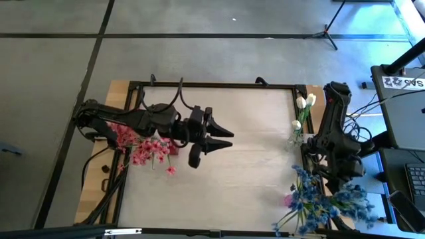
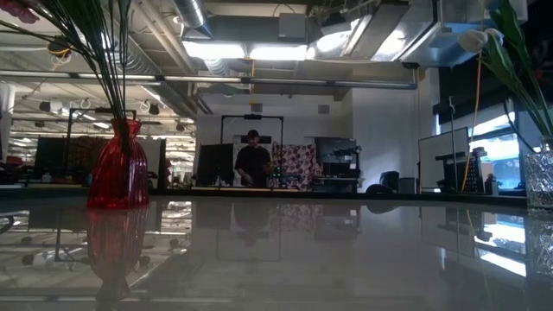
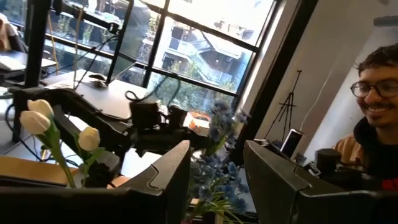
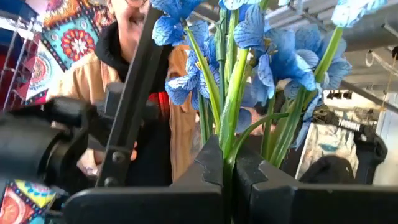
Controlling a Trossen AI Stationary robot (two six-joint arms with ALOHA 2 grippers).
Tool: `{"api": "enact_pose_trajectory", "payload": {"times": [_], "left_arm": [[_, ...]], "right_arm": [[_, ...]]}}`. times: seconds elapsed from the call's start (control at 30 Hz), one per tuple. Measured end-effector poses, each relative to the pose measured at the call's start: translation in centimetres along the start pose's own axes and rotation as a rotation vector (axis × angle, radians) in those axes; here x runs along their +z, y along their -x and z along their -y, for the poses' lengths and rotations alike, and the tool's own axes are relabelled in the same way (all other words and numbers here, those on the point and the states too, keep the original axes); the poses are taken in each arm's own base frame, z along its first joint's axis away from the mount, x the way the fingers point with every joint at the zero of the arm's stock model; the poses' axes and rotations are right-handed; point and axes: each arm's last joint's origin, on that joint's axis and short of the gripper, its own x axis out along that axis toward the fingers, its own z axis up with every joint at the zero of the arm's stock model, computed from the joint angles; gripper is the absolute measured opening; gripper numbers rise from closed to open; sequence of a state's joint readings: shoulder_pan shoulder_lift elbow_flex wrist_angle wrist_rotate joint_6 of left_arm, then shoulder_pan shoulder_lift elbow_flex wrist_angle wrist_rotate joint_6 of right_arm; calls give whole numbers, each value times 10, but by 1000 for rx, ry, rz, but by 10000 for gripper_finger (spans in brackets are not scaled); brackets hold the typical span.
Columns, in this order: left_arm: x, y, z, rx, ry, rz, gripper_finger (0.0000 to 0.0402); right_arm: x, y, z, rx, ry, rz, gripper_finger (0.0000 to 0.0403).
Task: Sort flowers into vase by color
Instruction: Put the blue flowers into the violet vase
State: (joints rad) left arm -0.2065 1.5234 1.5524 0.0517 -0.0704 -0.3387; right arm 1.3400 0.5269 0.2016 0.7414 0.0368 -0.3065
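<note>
With pink-bloomed sprigs (image 1: 147,150) already in the red glass vase (image 2: 117,168) at the table's (image 1: 246,166) left and white buds (image 1: 305,101) upper right, your left claw (image 1: 224,139) gapes empty mid-table while your right claw (image 4: 227,180) pinches blue flowers' (image 1: 325,199) stems lower right, still to place.

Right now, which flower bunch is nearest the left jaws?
The pink flowers, beside the left gripper; the white tulips and blue flowers sit at the table's right edge.

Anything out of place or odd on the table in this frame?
No: a pink vase sits by the blue flowers at the table's right near corner, and the pink flowers are in the red vase on the left. Nothing looks spilled or tipped.
</note>
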Motion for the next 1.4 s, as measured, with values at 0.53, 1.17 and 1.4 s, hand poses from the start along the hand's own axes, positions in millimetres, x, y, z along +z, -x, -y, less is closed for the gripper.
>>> {"api": "enact_pose_trajectory", "payload": {"times": [0.53,1.17,1.4], "left_arm": [[1,0,-4,11,-1,4,146],[0,0,-4,16,1,-11,146],[0,0,-4,13,6,-13,146]], "right_arm": [[-12,-14,-3,-47,-11,-16,0],[-31,-21,-7,-86,-86,-147,2],[-35,-20,-7,-123,-82,-191,3]]}}
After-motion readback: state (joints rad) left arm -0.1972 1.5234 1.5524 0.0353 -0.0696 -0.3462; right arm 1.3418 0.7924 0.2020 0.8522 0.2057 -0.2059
